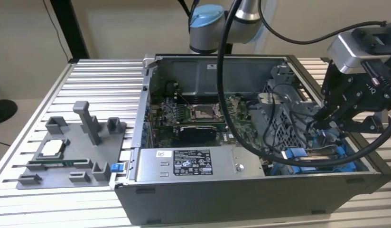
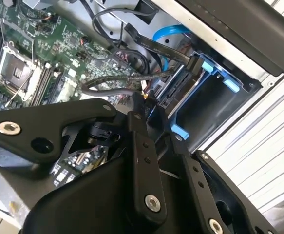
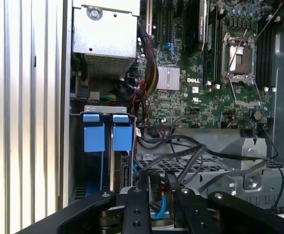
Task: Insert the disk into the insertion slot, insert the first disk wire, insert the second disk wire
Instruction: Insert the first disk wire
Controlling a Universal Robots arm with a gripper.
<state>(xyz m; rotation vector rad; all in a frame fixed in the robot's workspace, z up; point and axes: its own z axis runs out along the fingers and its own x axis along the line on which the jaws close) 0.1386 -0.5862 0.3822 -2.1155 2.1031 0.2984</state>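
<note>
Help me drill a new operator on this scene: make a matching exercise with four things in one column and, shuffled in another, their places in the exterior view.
Things
1. grey fixture tray
2. power supply box
3. tool
4. processor socket

Places
A. middle of the green board
B. on the slatted table, at the exterior view's left of the case
C. along the case's wall nearest the camera
D. exterior view's right end of the case, by the insertion slot

Pairs: 1-B, 2-C, 3-D, 4-A

Open computer case (image 1: 246,197) on the slatted surface (image 1: 100,76); inside it a green motherboard (image 1: 181,114) and silver power supply box (image 1: 189,165); beside it, a grey fixture tray (image 1: 81,153).
</note>
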